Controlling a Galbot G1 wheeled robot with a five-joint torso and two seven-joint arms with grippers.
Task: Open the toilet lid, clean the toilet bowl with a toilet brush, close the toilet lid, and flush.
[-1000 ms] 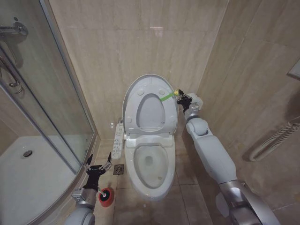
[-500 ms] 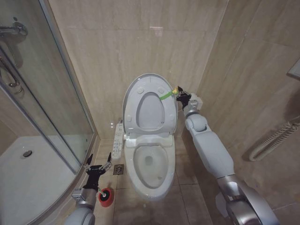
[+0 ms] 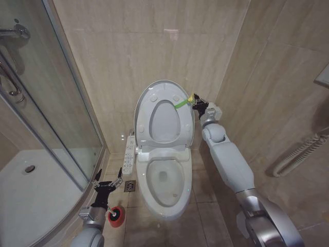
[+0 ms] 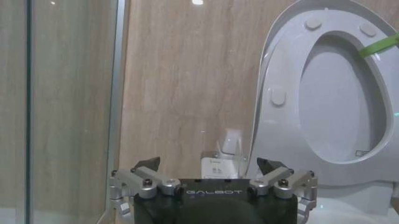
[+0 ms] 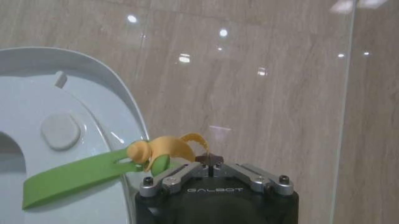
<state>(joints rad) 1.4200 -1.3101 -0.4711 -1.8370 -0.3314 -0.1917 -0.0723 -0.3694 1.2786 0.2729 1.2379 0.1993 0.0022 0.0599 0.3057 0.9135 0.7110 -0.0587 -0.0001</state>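
The toilet lid [image 3: 164,123] stands upright against the back wall, and the toilet bowl [image 3: 172,189] lies uncovered below it. My right gripper [image 3: 197,104] is at the lid's right rim, shut on the yellow end of the green-and-yellow strap [image 3: 182,105]. In the right wrist view the strap [image 5: 81,172] runs from the lid's rim [image 5: 106,81] to that gripper [image 5: 209,158]. My left gripper [image 3: 108,181] hangs open low on the left, just above the red-based toilet brush [image 3: 116,216] on the floor. From the left wrist the open gripper [image 4: 209,163] faces the wall, with the lid [image 4: 339,102] beside it.
A glass shower screen [image 3: 61,103] and white shower tray [image 3: 31,190] take up the left. A floor drain [image 3: 129,186] and a white control strip [image 3: 129,154] lie beside the bowl. A ribbed hose [image 3: 303,152] hangs on the right wall.
My right gripper has shifted slightly left and towards the wall with the strap, pressing the lid a little more upright. The left arm has not moved.
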